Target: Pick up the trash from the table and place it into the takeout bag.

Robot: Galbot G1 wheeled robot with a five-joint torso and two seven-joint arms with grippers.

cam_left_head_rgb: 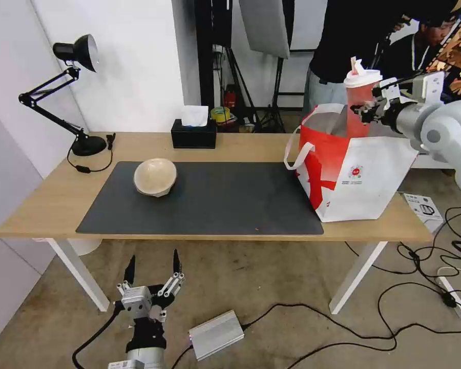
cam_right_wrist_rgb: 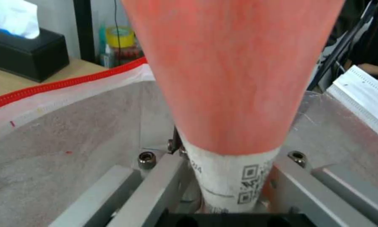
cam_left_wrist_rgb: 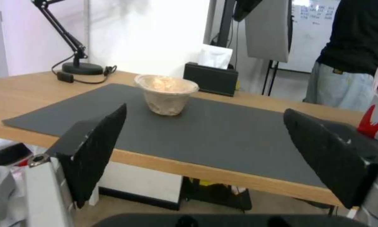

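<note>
The left gripper [cam_left_head_rgb: 152, 266] waits open-fingered in front of the table's [cam_left_head_rgb: 46, 205] front edge. The right gripper [cam_left_head_rgb: 368, 108] grips the red cup [cam_left_head_rgb: 361, 102] above the takeout bag [cam_left_head_rgb: 358, 174]; probably light, thin-walled, best pinched mid-body.

The beige paper bowl [cam_left_head_rgb: 155, 176] is sitting on the dark grey rectangular mat [cam_left_head_rgb: 230, 200], left of the boxy white-and-red takeout bag [cam_left_head_rgb: 358, 174] (at the table's [cam_left_head_rgb: 46, 205] right end); the black tissue box [cam_left_head_rgb: 193, 134] is standing behind the mat.
</note>
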